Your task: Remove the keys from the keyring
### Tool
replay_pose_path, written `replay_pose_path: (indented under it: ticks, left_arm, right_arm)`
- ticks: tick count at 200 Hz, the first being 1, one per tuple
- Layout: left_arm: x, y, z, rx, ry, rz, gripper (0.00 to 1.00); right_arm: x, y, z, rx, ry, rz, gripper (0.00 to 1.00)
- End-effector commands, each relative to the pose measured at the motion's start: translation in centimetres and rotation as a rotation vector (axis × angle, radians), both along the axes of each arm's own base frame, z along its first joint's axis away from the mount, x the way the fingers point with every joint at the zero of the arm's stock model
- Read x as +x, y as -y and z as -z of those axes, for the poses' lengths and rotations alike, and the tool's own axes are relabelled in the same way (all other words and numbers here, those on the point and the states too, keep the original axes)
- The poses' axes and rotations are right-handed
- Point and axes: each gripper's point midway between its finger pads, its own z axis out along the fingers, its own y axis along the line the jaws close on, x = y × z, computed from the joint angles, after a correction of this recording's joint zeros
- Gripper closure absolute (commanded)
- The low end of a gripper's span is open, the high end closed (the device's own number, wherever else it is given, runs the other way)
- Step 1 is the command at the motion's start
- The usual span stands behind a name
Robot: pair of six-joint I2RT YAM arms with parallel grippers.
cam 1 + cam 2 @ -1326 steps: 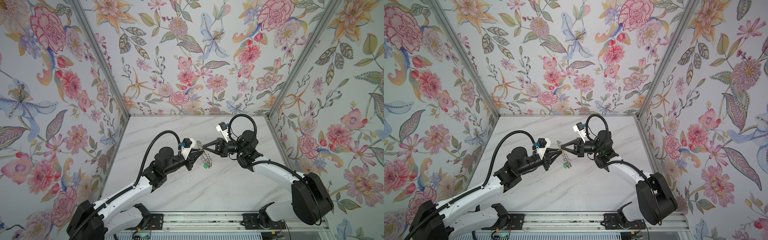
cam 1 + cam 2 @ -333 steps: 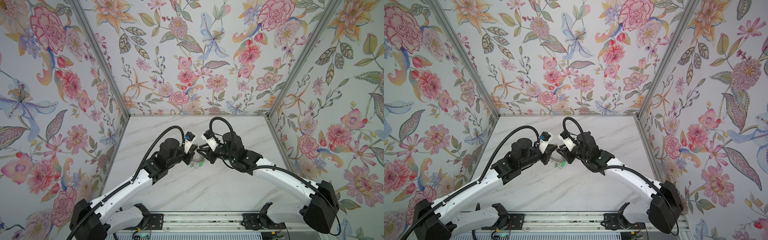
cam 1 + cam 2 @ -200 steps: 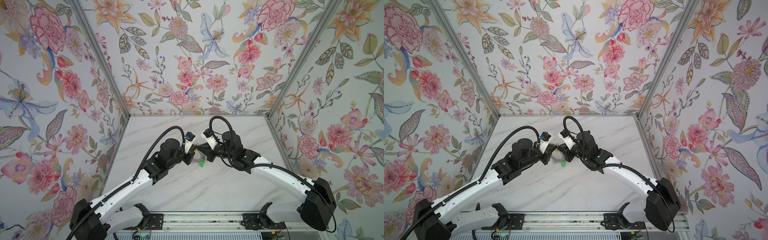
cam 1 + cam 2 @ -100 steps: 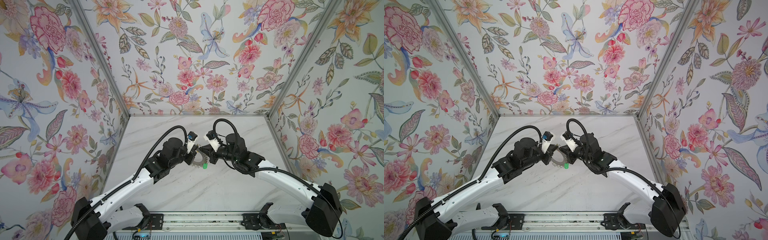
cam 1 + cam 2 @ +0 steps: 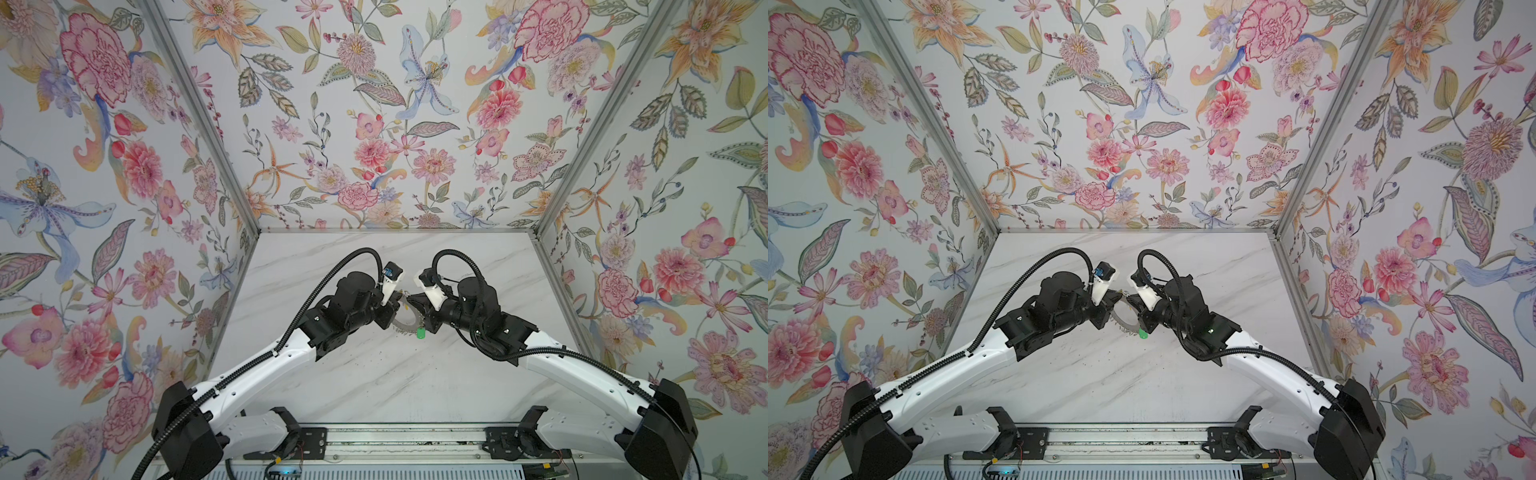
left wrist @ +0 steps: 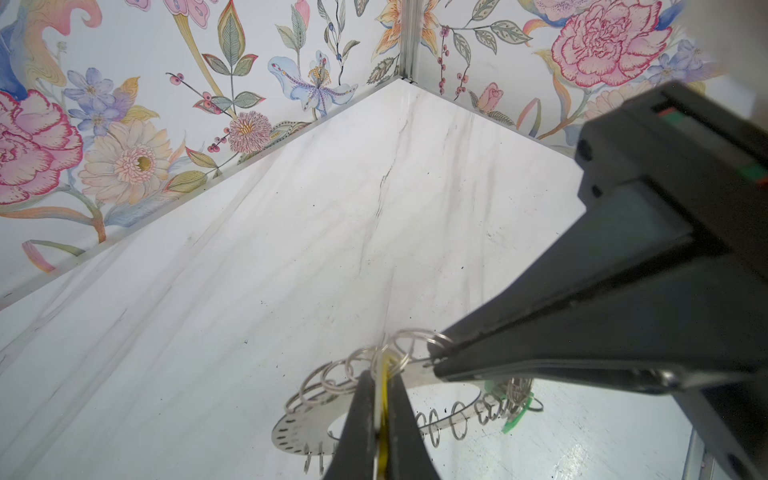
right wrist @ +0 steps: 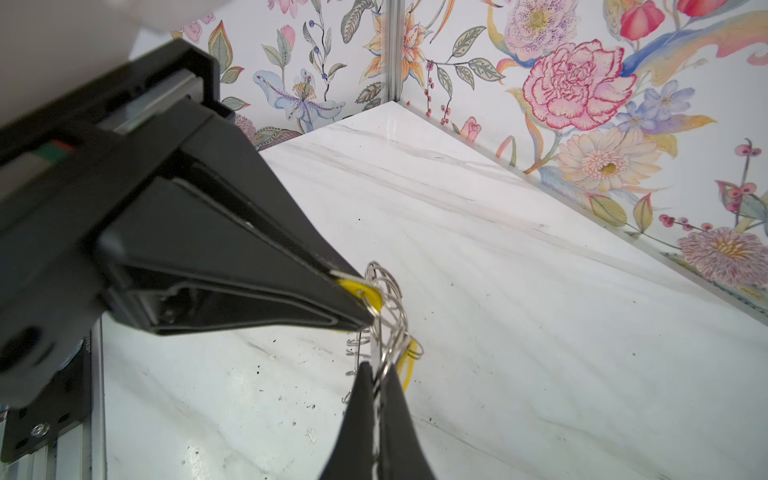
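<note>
The keyring (image 6: 307, 428), a flat grey disc fringed with wire loops, hangs above the marble table between both grippers. My left gripper (image 6: 381, 374) is shut on a yellow-tagged key (image 7: 359, 293) that hangs on a rim loop. My right gripper (image 7: 376, 368) is shut on the disc's rim, seen edge-on in the right wrist view. A second yellow tag (image 7: 405, 365) hangs just behind it. A green-tagged key (image 5: 420, 333) dangles from the disc's near side. In both top views the fingertips meet above the keyring (image 5: 1123, 322).
The white marble table (image 5: 374, 374) is enclosed by floral walls on three sides, with metal corner posts (image 5: 540, 224). A metal rail (image 5: 395, 436) with the arm bases runs along the front edge. Dark specks dot the tabletop.
Over the last second both grippers and the keyring drifted slightly right, and the disc turned to show more of its face. Both grips stayed shut.
</note>
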Motion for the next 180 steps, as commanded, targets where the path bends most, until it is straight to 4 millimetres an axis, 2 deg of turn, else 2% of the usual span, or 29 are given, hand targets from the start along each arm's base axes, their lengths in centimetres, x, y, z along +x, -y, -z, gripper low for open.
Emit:
replay_pose_path:
  ticks: [1, 74, 98, 117, 147, 180]
  left_arm:
    - [2.0, -2.9, 1.6, 0.076, -0.028, -0.160, 0.95]
    - [1.5, -2.3, 1.8, 0.037, -0.058, -0.135, 0.93]
    - [1.4, -2.1, 0.7, -0.002, -0.039, -0.130, 0.83]
    - [1.3, -1.9, -0.4, -0.040, -0.021, -0.119, 0.70]
    - [1.0, -2.1, -1.7, -0.069, 0.007, -0.114, 0.61]
    - [0.2, -3.1, -3.0, -0.093, 0.060, -0.117, 0.51]
  right_arm:
    - [-1.4, 0.4, -4.0, 0.079, 0.113, -0.026, 1.00]
    - [-2.6, 1.2, -6.4, 0.138, 0.225, 0.014, 1.00]
    - [-3.0, 1.2, -6.6, 0.144, 0.246, 0.011, 1.00]
    - [-3.3, 0.6, -6.2, 0.134, 0.226, -0.026, 1.00]
    - [-4.0, -0.4, -5.8, 0.119, 0.174, -0.098, 1.00]
    - [-4.8, -0.6, -6.9, 0.149, 0.090, -0.194, 1.00]
